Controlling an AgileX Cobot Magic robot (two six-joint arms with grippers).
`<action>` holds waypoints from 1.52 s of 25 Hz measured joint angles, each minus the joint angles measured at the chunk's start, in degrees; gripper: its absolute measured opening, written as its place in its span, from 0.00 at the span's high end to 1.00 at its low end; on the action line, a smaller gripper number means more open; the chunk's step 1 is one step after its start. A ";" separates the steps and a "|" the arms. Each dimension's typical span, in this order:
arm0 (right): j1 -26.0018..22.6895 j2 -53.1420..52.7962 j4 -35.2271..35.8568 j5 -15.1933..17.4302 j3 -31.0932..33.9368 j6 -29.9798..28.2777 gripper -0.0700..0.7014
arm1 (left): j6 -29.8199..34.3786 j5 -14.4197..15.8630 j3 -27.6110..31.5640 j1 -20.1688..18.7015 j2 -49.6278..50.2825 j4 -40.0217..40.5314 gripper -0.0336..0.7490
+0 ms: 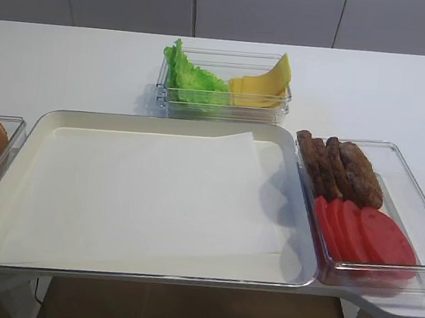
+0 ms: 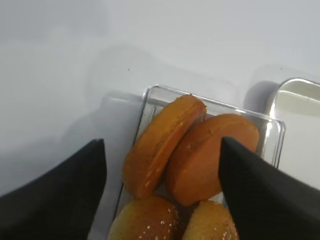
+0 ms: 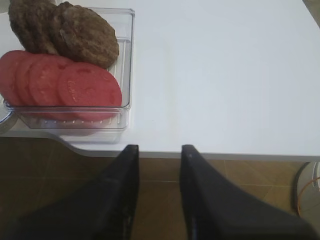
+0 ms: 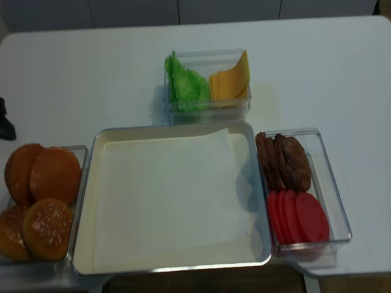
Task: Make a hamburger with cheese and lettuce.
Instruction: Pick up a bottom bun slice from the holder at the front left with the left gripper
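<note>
Two bun halves (image 2: 192, 150) between open left tool (image 2: 162, 195) fingers — untouched.

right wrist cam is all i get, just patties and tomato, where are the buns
Observer: The buns sit in a clear container at the tray's left side, four pieces.
Operator: and the cheese and lettuce
Observer: They share one clear box behind the tray, lettuce left, cheese right.
Operator: is left gripper holding anything
Observer: No, the left gripper is open above the buns, nothing between its fingers.
</note>
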 joint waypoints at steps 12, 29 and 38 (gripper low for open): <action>0.00 0.00 0.00 0.00 0.00 0.00 0.63 | 14.36 6.54 -2.63 1.25 5.70 -1.39 0.32; 0.00 0.00 0.00 0.00 0.00 0.00 0.63 | 18.99 7.35 -8.81 2.04 10.37 -2.48 0.33; 0.00 0.00 0.00 0.00 0.00 0.00 0.63 | 23.05 9.58 -8.81 2.04 10.37 -1.18 0.37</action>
